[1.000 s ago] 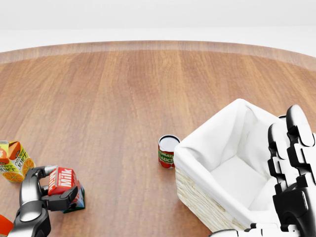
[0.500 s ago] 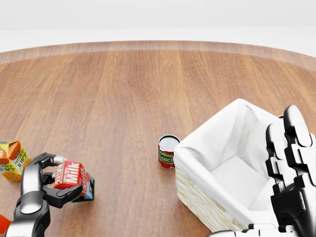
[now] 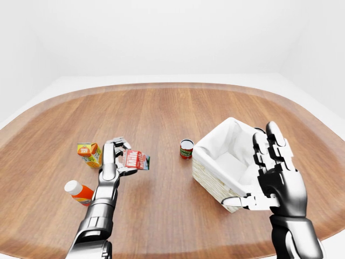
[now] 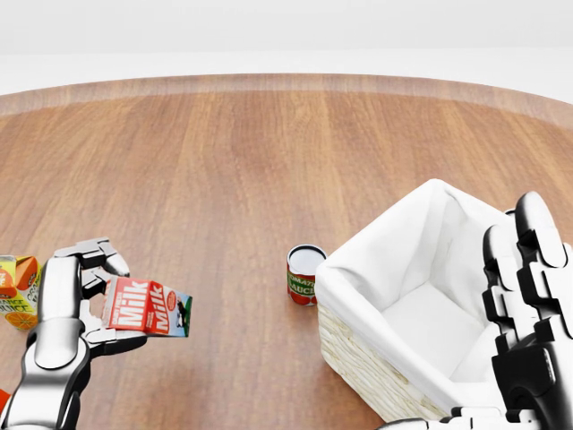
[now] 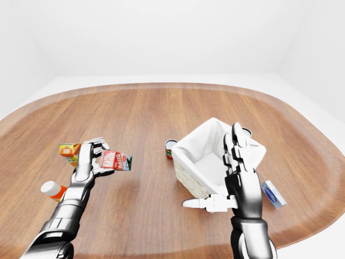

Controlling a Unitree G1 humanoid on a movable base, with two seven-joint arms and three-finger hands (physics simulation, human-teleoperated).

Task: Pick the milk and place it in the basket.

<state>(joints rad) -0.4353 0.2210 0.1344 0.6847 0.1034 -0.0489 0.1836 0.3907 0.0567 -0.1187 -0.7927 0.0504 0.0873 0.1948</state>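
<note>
Since the earlier frames the milk carton (image 4: 146,307) has gone up and a little toward the right of the head view, and it has turned — now it lies almost on its side in the air, with the printed face toward the camera. The left hand (image 4: 89,300) is clamped on its left end, the fingers (image 4: 94,254) curled over the top and the thumb under it; this hold at one end probably explains why the carton tips over.

The carton is lifted off the wooden table (image 4: 233,161), well apart from the basket (image 4: 376,255), which stands at the right with its white lining open upward. A tomato sauce can (image 4: 303,275) stands just beside the basket's left wall, between carton and basket, so the carry should pass above it, in my judgement.

The right hand (image 4: 528,296) is raised near the basket with fingers straight and apart, holding nothing. An orange juice carton (image 4: 18,291) stays at the left edge.
</note>
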